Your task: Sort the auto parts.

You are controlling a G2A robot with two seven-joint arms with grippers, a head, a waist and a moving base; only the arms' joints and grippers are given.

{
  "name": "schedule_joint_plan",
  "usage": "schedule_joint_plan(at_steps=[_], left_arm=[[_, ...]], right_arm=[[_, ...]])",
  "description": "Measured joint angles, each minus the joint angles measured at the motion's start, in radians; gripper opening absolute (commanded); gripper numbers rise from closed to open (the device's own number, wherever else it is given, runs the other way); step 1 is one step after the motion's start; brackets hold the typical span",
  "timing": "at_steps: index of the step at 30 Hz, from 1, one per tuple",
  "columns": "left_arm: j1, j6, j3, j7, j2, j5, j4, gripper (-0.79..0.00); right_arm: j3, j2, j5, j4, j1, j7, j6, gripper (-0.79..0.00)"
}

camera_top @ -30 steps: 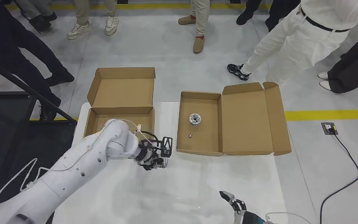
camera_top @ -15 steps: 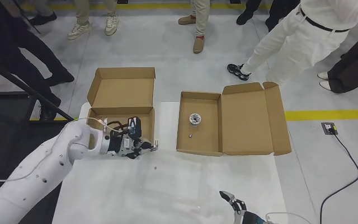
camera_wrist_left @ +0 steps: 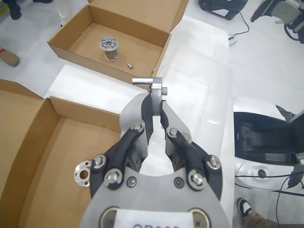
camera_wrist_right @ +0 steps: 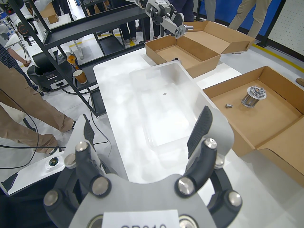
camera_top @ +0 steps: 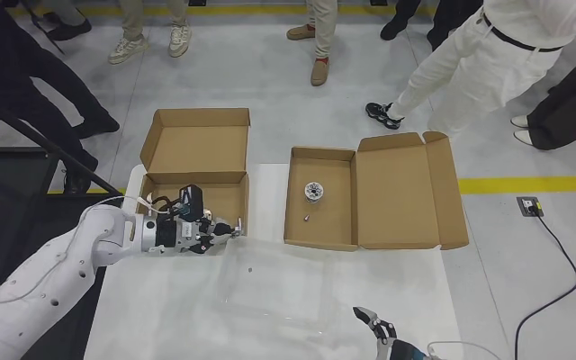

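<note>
My left gripper [camera_top: 229,230] is shut on a small metal bracket with a pin [camera_wrist_left: 152,84], above the near right corner of the left cardboard box [camera_top: 195,141]. A metal flange ring [camera_wrist_left: 82,173] lies inside that box. The right cardboard box [camera_top: 335,155] holds a ribbed metal cylinder [camera_top: 313,191] and a small bolt [camera_top: 307,217]. My right gripper [camera_wrist_right: 147,129] is open with nothing in it, well above the table's near edge [camera_top: 376,326]. The right wrist view also shows the left gripper [camera_wrist_right: 178,33] with the bracket [camera_wrist_right: 186,27] over the left box's rim.
A clear plastic tray [camera_wrist_right: 180,72] sits in the middle of the white table [camera_top: 180,315], with one tiny dark piece [camera_wrist_right: 165,93] in it. The left box has its open lid at the far side, the right box at its right side. Several people stand beyond the table.
The left arm has risen and turned by the left box, carrying the bracket. The right gripper has stayed still.
</note>
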Motion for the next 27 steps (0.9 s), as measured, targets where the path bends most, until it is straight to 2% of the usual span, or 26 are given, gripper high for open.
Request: schedule_joint_plan(at_steps=[3,9,17,23,27], left_arm=[[0.009,0.009,-0.005,0.007,0.000,-0.013,0.000,-0.785],[0.050,-0.001,-0.055,0.113,0.007,-0.119,0.024,-0.785],[0.098,0.000,-0.065,0.220,0.041,-0.309,0.066,-0.785],[0.114,0.000,-0.038,0.160,0.071,-0.515,0.082,-0.785],[0.104,0.000,-0.023,0.028,0.084,-0.681,0.109,-0.785]], right_arm=[[0.000,0.000,0.000,0.000,0.000,0.000,0.000,0.000],[0.000,0.000,0.000,0.000,0.000,0.000,0.000,0.000],[0.000,0.000,0.000,0.000,0.000,0.000,0.000,0.000],[0.000,0.000,0.000,0.000,0.000,0.000,0.000,0.000],[0.000,0.000,0.000,0.000,0.000,0.000,0.000,0.000]])
